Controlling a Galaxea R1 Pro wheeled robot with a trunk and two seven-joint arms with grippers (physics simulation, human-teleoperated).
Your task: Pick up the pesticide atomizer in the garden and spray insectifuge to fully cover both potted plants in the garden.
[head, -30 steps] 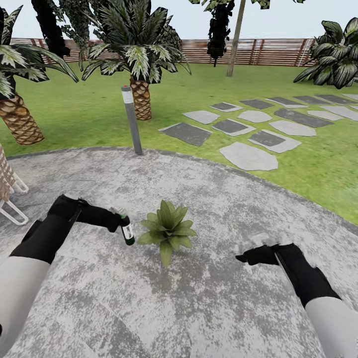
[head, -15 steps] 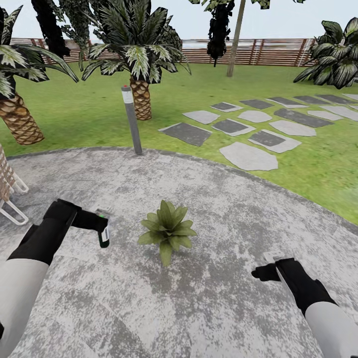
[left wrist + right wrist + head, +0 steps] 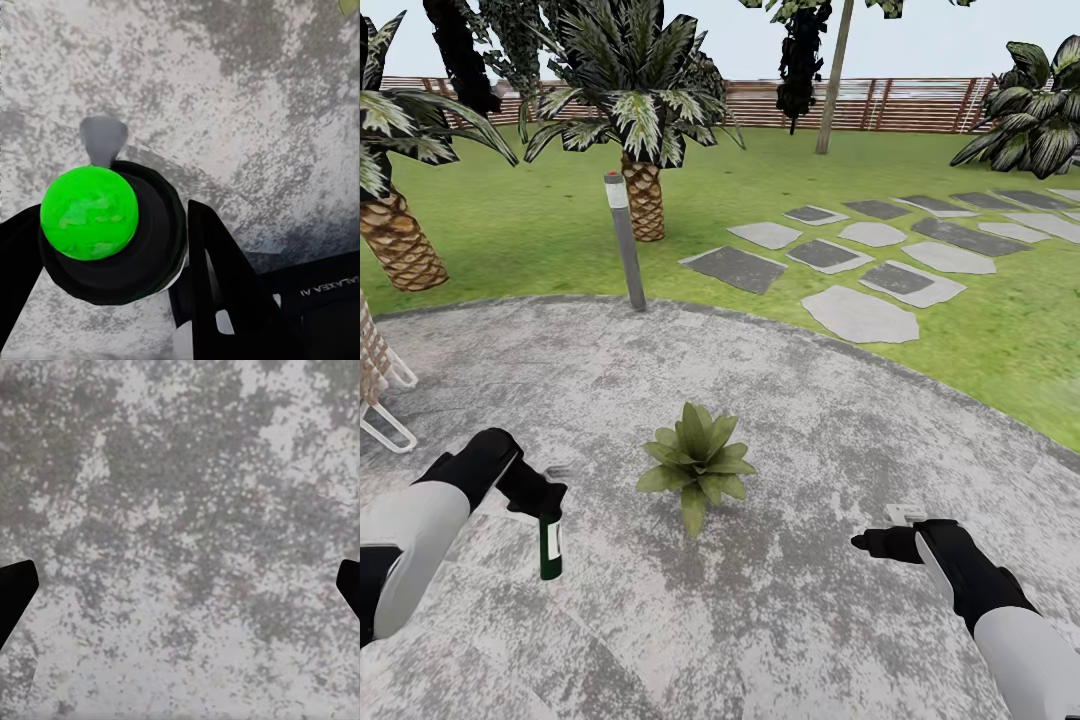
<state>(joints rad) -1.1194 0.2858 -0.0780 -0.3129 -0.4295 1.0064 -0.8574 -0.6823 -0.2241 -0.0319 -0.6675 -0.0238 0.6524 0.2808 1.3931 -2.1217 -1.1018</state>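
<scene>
Over paving [image 3: 760, 620], atomizer [image 3: 550, 548] upright, left pincer [image 3: 540, 500]

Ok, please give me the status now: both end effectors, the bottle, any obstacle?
Left end effector shut on atomizer, hanging upright. Right end effector open, over paving. Potted plant between the arms, nothing blocking.

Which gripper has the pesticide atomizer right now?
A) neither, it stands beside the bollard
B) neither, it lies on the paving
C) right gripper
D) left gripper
D: the left gripper is shut on the pesticide atomizer, which hangs below it over the grey paving, to the left of the potted plant; the right gripper holds nothing.
</scene>
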